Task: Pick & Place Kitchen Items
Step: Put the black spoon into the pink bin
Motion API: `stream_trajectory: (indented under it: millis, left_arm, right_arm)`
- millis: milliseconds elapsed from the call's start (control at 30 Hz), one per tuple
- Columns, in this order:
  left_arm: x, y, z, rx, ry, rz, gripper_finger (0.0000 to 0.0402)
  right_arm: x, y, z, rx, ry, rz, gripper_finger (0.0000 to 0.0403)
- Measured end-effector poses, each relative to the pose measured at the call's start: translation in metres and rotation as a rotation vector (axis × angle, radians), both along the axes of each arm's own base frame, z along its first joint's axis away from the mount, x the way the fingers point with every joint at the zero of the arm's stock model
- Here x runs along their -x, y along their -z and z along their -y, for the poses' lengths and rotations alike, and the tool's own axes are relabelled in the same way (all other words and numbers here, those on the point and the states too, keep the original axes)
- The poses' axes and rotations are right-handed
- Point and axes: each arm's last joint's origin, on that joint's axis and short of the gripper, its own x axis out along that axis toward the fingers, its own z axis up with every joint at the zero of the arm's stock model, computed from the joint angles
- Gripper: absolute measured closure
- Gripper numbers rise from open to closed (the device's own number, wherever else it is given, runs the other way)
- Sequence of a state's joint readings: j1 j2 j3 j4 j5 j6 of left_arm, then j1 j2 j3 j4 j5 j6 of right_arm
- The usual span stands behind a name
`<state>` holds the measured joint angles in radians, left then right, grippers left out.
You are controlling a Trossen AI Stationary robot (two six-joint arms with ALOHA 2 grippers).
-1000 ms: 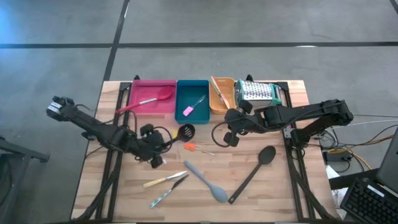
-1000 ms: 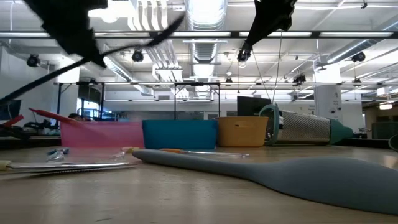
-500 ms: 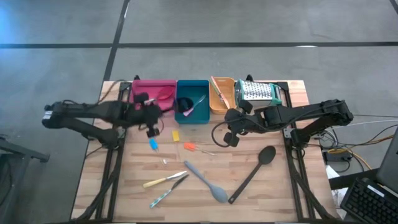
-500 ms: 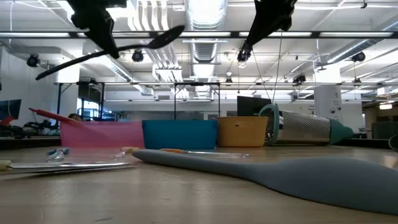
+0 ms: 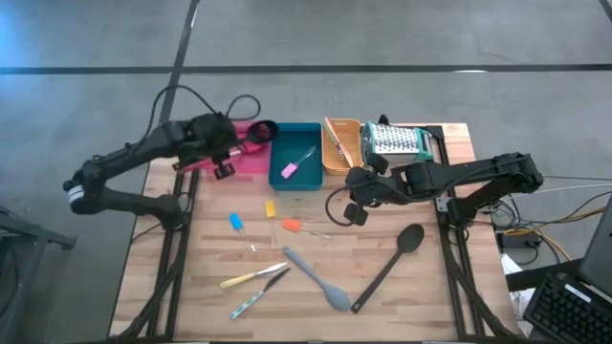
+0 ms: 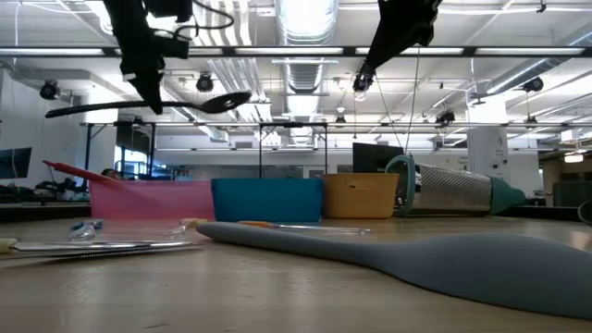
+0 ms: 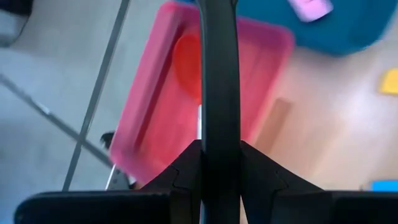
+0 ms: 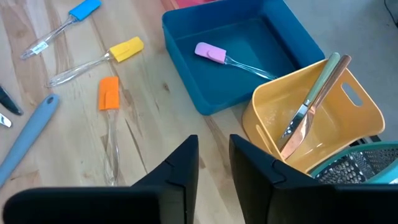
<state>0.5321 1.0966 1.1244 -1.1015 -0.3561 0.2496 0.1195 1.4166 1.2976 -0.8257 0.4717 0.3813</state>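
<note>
High view: left gripper (image 5: 227, 153) above pink tray (image 5: 251, 161), clamped on black slotted spoon (image 5: 251, 133), held level in air; right gripper (image 5: 357, 202) idle beside orange tray (image 5: 335, 163), fingers slightly parted, empty

Left gripper (image 5: 226, 153) clamped and raised; right gripper (image 5: 356, 203) hovers, jaws parted.

Grey floor (image 5: 382, 33), ceiling strip lights (image 6: 305, 51)

pink tray (image 5: 251, 153) | teal tray (image 5: 296, 155) | orange tray (image 5: 339, 148) | grater (image 5: 397, 141)
</note>
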Motion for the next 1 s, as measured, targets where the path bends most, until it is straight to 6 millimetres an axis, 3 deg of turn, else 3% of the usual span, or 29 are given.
stream_trajectory:
  millis: [200, 400, 767, 1000]
  left_arm:
    - [0.003, 0.012, -0.028, 0.025, -0.051, -0.103, 0.0325]
    - [-0.007, 0.033, -0.049, 0.094, -0.049, -0.211, 0.0325]
    - [-0.029, 0.073, -0.069, 0.213, -0.043, -0.358, 0.0325]
    - [-0.021, 0.081, -0.077, 0.250, -0.096, -0.460, 0.0325]
  right_arm:
    - [0.000, 0.000, 0.000, 0.000, 0.000, 0.000, 0.0300]
    - [0.000, 0.000, 0.000, 0.000, 0.000, 0.000, 0.0290]
    - [0.000, 0.000, 0.000, -0.001, 0.000, 0.000, 0.0278]
    - [0.000, 0.000, 0.000, 0.000, 0.000, -0.003, 0.0273]
